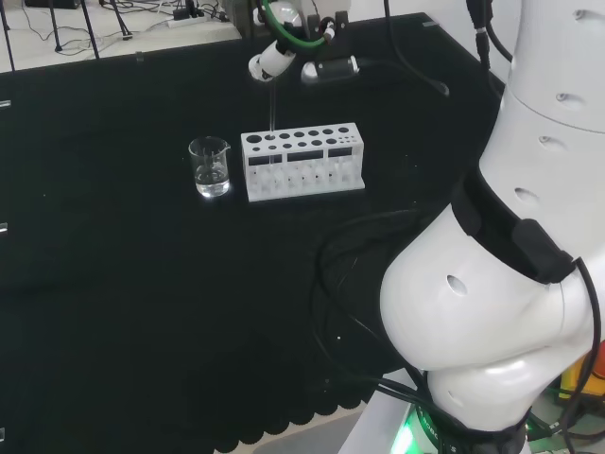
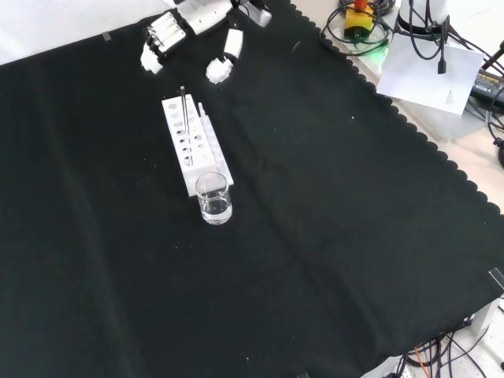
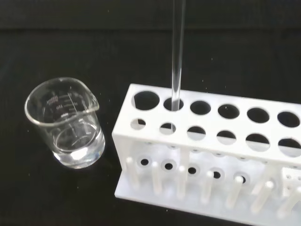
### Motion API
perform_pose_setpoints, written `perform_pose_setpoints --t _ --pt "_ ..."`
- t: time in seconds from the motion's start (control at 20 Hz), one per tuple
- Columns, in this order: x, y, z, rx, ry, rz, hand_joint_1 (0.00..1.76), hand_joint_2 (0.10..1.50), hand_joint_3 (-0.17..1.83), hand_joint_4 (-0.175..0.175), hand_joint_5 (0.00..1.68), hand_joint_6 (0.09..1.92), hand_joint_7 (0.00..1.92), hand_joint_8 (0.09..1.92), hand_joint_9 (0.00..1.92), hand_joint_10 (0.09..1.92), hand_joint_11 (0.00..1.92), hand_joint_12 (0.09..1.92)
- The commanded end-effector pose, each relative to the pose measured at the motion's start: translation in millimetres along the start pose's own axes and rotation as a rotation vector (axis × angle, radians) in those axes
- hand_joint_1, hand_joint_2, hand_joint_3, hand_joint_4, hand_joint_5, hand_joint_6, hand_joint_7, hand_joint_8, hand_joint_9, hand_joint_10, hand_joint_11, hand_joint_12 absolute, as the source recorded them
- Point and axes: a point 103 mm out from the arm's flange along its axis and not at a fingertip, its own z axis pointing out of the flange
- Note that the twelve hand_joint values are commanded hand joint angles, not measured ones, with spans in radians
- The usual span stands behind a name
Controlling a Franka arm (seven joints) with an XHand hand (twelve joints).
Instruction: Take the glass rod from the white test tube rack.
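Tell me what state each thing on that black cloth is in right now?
glass rod: upright, its lower end in a back-row hole of the rack, near the beaker end.
white test tube rack: standing on the cloth, its other holes empty.
beaker: upright beside the rack's end, a little clear liquid inside.
hand: beyond the rack's far end in the front view, fingers off the rod.

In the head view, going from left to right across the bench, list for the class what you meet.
Beaker → rack, the glass rod standing in a hole near its left end → the arm's white links.
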Motion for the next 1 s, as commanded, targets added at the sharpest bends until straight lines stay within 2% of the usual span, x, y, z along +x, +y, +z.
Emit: perform_pose_setpoints --t 0.05,0.55,0.8,1.0 --pt "0 2 13 0.009 -0.002 -0.008 0.67 0.86 0.58 -0.175 0.11 0.09 0.0 0.78 0.0 0.89 0.0 1.17" --pt "-11 22 35 0.025 0.029 -0.027 0.66 0.87 0.61 -0.175 0.15 0.09 0.09 0.95 0.15 0.96 0.0 1.43" --pt "-16 32 43 0.04 0.037 -0.038 0.67 0.87 0.62 -0.175 0.18 0.09 0.2 0.98 0.28 0.96 0.06 1.45" --pt "-17 35 45 0.018 0.038 -0.051 0.68 0.88 0.62 -0.175 0.24 0.09 0.36 0.98 0.45 0.93 0.2 1.42"
